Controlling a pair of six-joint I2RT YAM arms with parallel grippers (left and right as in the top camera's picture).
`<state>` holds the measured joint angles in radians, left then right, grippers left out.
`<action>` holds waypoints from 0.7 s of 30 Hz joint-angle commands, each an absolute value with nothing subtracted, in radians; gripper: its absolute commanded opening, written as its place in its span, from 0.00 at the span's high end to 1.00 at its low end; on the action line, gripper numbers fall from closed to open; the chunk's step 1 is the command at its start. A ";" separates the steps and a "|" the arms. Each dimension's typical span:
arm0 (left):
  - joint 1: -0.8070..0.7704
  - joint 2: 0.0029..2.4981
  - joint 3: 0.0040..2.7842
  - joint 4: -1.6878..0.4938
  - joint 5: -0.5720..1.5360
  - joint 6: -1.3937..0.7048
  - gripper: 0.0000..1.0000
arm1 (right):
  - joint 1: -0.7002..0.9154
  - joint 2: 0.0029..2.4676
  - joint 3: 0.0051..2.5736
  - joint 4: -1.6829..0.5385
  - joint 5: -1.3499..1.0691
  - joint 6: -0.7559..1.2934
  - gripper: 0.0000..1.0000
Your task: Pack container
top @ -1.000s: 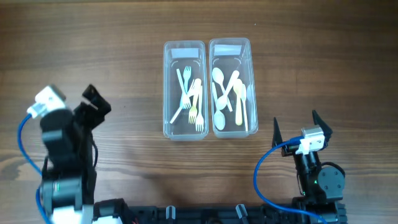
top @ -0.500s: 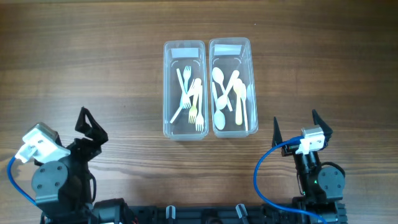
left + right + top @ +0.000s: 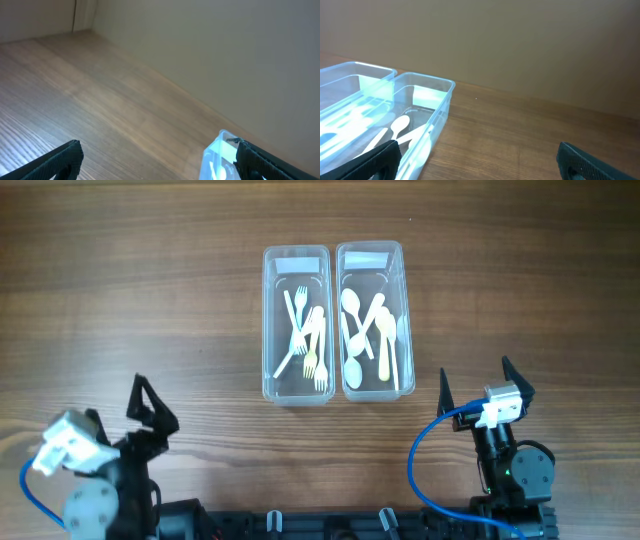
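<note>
Two clear plastic containers stand side by side at the table's middle. The left container [image 3: 296,390] holds several white and yellow forks [image 3: 308,340]. The right container [image 3: 370,252] holds several white and pale yellow spoons [image 3: 368,335]; it also shows in the right wrist view [image 3: 427,90]. My left gripper [image 3: 148,408] is open and empty at the front left, well away from the containers. My right gripper [image 3: 478,383] is open and empty at the front right, just right of the spoon container. In the left wrist view a container corner [image 3: 217,155] shows beside the right finger.
The wooden table [image 3: 150,290] runs in all directions around the containers. A blue cable [image 3: 425,460] loops by the right arm's base. A pale wall [image 3: 225,50] rises behind the table's far edge.
My left arm has drawn back toward the front edge of the table, its gripper still open. The right arm and the containers have not moved.
</note>
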<state>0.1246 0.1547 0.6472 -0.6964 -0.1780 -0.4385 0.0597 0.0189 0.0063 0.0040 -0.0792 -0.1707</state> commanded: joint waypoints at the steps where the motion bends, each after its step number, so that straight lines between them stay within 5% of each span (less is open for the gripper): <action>1: 0.125 0.039 0.556 -0.695 -0.138 -0.427 0.00 | 0.057 0.005 0.005 0.006 -0.094 -0.182 0.00; 11: 0.125 0.004 0.403 -0.560 -0.089 -0.427 0.00 | 0.057 0.005 0.005 0.006 -0.094 -0.182 0.00; 21: 0.095 0.003 0.157 -0.195 -0.075 -0.426 0.00 | 0.057 0.005 0.005 0.006 -0.094 -0.182 0.00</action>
<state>0.1207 0.0139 0.2321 -0.3008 -0.0963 -0.4389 0.0597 0.0181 0.0063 0.0040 -0.0792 -0.1707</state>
